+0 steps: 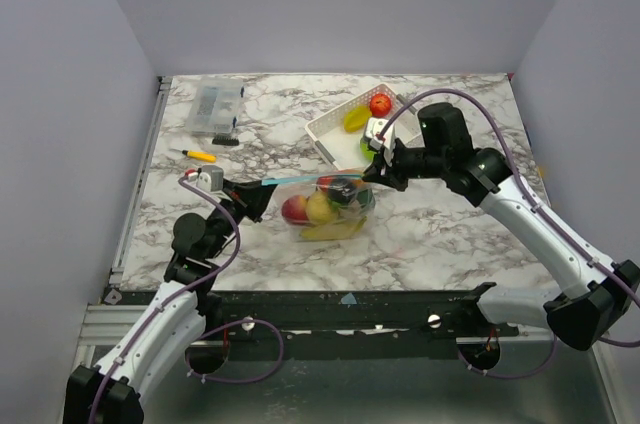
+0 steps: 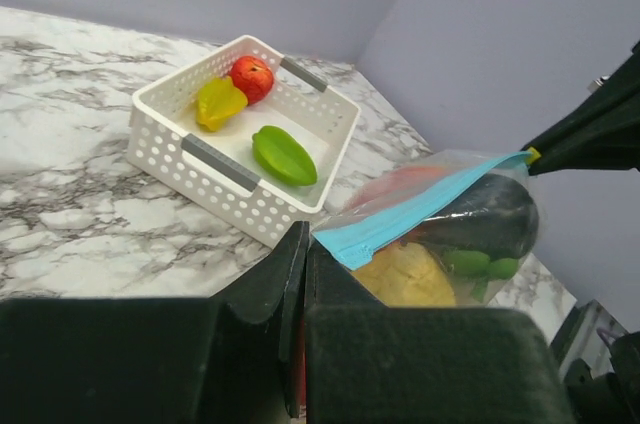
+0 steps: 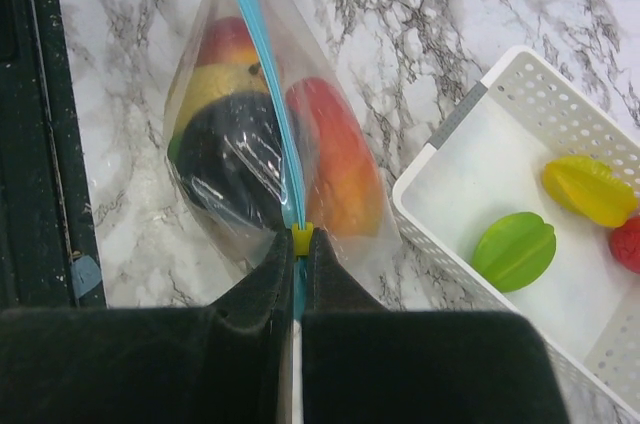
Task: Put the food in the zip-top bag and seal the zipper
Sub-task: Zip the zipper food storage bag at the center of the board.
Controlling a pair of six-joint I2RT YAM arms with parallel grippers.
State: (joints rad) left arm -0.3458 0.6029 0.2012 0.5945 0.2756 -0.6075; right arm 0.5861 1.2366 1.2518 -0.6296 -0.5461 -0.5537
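The zip-top bag [image 1: 330, 206] hangs stretched between my two grippers just above the table, holding several food pieces: red, yellow, dark and green ones [image 3: 235, 154]. Its blue-green zipper [image 1: 310, 180] runs taut from gripper to gripper. My left gripper [image 1: 258, 190] is shut on the bag's left end [image 2: 345, 244], beside the zipper [image 2: 430, 206]. My right gripper [image 1: 377, 176] is shut on the zipper's yellow slider [image 3: 301, 235] at the right end. More food lies in the white basket [image 1: 330, 134]: a red piece [image 1: 380, 103], a yellow piece [image 1: 355, 119] and a green piece [image 3: 515, 249].
A small clear hard box [image 1: 215, 109] and a yellow-orange tool [image 1: 200, 155] lie at the back left. The basket stands close behind the right gripper. Lilac-grey walls enclose the marble table [image 1: 450, 234] on three sides.
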